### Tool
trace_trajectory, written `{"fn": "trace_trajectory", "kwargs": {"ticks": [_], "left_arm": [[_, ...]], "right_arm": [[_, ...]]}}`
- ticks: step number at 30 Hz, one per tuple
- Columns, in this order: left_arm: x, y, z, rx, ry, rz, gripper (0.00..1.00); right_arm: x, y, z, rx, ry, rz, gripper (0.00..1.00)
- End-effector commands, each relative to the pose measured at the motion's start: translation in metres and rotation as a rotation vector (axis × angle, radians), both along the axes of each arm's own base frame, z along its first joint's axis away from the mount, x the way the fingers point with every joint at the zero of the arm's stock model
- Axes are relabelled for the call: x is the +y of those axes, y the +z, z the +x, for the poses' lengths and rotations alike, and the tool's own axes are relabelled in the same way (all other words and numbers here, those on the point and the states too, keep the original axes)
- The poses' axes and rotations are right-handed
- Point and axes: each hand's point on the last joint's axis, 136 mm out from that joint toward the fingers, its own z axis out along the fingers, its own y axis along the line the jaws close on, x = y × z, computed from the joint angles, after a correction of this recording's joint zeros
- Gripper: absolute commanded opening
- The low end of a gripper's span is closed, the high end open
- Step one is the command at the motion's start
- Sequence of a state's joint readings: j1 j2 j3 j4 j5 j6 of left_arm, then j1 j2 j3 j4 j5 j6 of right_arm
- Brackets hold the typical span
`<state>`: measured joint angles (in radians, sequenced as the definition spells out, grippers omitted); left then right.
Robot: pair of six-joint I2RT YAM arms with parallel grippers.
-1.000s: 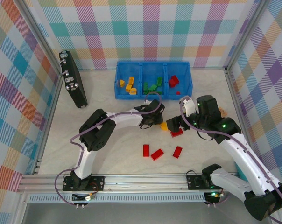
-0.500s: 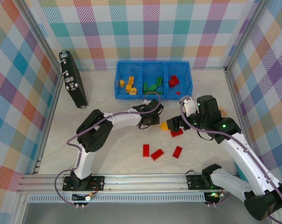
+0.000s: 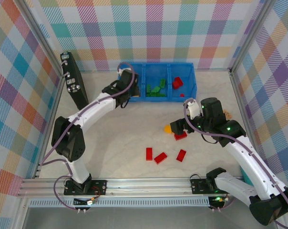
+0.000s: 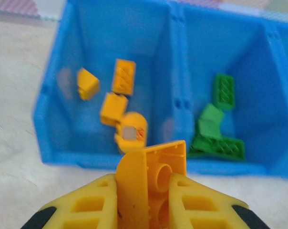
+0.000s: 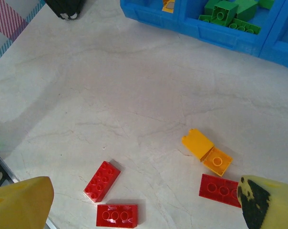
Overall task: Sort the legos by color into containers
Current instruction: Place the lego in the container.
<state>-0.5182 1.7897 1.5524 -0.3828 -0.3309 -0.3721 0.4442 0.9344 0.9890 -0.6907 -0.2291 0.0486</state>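
Looking from above, left tool (image 3: 126, 82): hangs over the left end of the blue bin (image 3: 156, 99), above its left compartment.
Above, right tool (image 3: 180, 124): spread wide and well above the worktop (image 3: 110, 138), holding nothing; an orange brick (image 3: 168, 128) and a red brick (image 3: 180, 136) lie just beside its tips.
Above, loose bricks: three more red bricks (image 3: 160, 158) lie nearer the arm bases, apart from both tools.
Above, bin contents: green bricks (image 3: 155, 88) in the middle compartment, red ones (image 3: 177, 83) in the right.
Above, black device (image 3: 75, 87): stands left of the bin by the wall.
Left wrist, tool: clamped on a yellow brick (image 4: 151, 174), held upright with its hollow underside to the camera.
Left wrist, bin: just beyond the held brick; four yellow pieces (image 4: 113, 107) lie in the left compartment, green bricks in the next.
Right wrist, tool: fingers (image 5: 20, 205) wide apart at the bottom corners, gripping nothing.
Right wrist, bricks: the orange brick and the red brick lie side by side near the right finger; two other red bricks lie closer to the left finger.
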Motion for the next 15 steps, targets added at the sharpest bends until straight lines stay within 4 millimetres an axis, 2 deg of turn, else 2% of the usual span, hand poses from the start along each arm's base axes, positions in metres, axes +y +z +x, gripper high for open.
{"fn": "trace_trajectory", "kwargs": {"ticks": [1, 4, 8, 11, 13, 15], "left_arm": [[0.013, -0.007, 0.035, -0.022, 0.006, 0.005, 0.2], [0.014, -0.018, 0.062, -0.019, 0.005, -0.058, 0.2], [0.009, -0.045, 0.09, 0.012, 0.011, -0.078, 0.2], [0.01, -0.068, 0.105, 0.047, 0.032, -0.114, 0.22], [0.013, -0.082, 0.111, 0.072, 0.046, -0.144, 0.26], [0.014, -0.084, 0.12, 0.053, 0.057, -0.175, 0.31]], "right_arm": [[-0.005, 0.0, -0.001, -0.006, -0.019, -0.011, 0.99], [-0.007, 0.001, 0.001, -0.014, -0.024, -0.017, 0.99], [-0.006, 0.009, 0.005, -0.027, -0.023, -0.023, 0.99], [-0.004, 0.015, 0.007, -0.04, -0.02, -0.013, 0.99], [-0.004, 0.016, 0.007, -0.041, -0.019, -0.014, 0.99], [-0.005, 0.016, 0.006, -0.04, -0.018, -0.019, 0.99]]}}
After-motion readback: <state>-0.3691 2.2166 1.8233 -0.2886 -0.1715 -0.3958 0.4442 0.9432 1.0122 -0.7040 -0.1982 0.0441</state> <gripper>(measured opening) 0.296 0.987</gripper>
